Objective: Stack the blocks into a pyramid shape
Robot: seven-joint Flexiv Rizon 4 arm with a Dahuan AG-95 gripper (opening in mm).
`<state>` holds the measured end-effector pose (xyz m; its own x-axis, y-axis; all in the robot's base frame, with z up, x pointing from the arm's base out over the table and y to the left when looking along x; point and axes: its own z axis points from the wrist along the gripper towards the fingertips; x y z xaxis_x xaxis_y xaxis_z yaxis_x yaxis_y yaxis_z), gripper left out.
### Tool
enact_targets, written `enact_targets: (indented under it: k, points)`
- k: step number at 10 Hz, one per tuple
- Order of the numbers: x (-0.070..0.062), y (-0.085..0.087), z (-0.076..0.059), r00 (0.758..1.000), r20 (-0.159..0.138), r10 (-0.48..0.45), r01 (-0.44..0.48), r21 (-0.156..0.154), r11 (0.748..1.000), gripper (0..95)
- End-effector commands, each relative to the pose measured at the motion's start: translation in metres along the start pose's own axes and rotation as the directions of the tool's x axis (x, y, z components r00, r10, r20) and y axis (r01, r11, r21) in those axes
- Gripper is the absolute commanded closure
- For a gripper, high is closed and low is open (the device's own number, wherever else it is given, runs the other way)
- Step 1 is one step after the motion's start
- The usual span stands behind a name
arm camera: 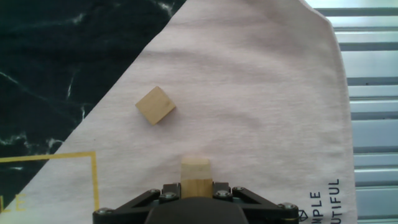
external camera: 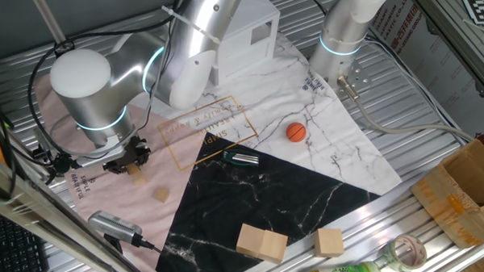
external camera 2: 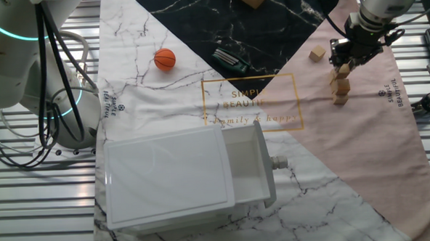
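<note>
- Pincer (external camera: 133,162) in one fixed view hangs low over the pink part of the cloth (external camera: 78,203), with a small tan block (external camera: 133,172) showing between and just under its fingers; a lone block (external camera: 161,194) lies on the pink nearby. Three much larger wooden blocks (external camera: 262,242) sit near the front edge, and an orange ball (external camera: 296,132) rests on the white marble part.
- From the other fixed view, the pincer (external camera 2: 352,56) is at the top of a small pile of blocks (external camera 2: 339,90), pinching the topmost block (external camera 2: 343,71). The lone block (external camera 2: 317,53) sits apart, near the black area. A white drawer box (external camera 2: 181,180) stands in the foreground.
- Hand view: the fingers are closed on a block (arm camera: 196,186), with another cube's top (arm camera: 196,167) showing just beyond it. The lone block (arm camera: 155,105) lies tilted on the pink cloth, well apart.
</note>
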<state>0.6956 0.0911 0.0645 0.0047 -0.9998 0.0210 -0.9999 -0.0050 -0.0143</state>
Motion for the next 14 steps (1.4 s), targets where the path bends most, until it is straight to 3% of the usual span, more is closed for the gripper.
enact_targets:
  k: [1,14]
  points:
    - [0.0006,-0.0003,0.0004,1.000,0.001,-0.004,0.004,0.001,1.000,95.0]
    - [0.0049,0.0020,0.0028,1.000,0.002,-0.014,0.014,0.010,1.000,95.0]
